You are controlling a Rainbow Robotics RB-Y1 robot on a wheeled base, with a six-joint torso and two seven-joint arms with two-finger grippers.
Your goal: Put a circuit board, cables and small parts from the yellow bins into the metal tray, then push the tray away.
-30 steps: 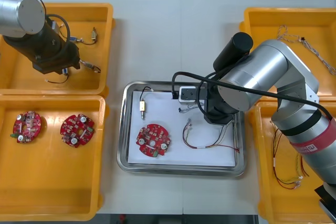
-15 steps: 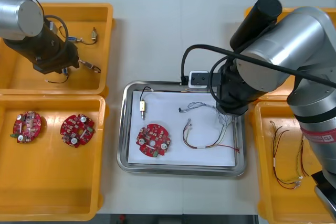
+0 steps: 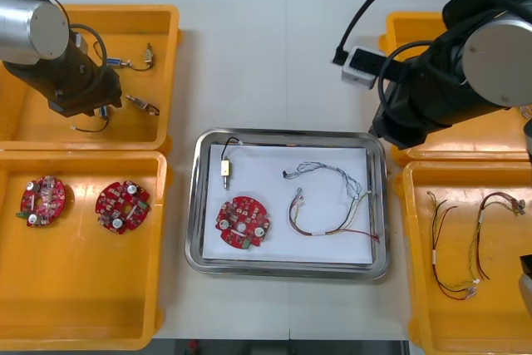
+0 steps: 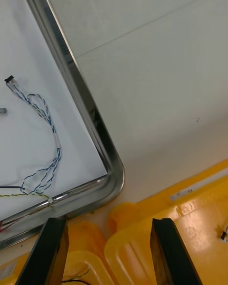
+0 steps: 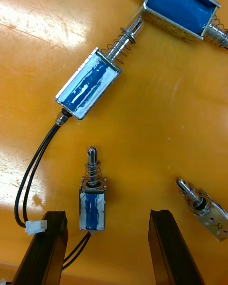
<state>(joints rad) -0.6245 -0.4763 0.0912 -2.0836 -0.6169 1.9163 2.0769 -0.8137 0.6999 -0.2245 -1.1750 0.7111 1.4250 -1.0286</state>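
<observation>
The metal tray (image 3: 378, 265), white inside, holds a red circuit board (image 3: 240, 224), a small metal part (image 3: 225, 169) with a black lead, a twisted blue and white cable (image 3: 334, 174) and a red and yellow cable (image 3: 324, 224). My right arm (image 3: 432, 93) hangs past the tray's far right corner. There the right gripper (image 4: 110, 254) is open and holds nothing, above the bin rims beside the tray corner (image 4: 113, 173). My left gripper (image 5: 107, 249) is open low in the back left bin (image 3: 166, 18), with a small metal part (image 5: 92, 200) lying just ahead of its fingers.
Other small metal parts (image 5: 90, 83) lie around the left gripper in that bin. Two red circuit boards (image 3: 122, 205) sit in the front left bin (image 3: 83, 334). Thin cables (image 3: 453, 243) lie in the front right bin (image 3: 416, 288).
My right arm has pulled back from over the tray toward the right bins, leaving the blue and white cable lying in the tray. The left arm has barely moved.
</observation>
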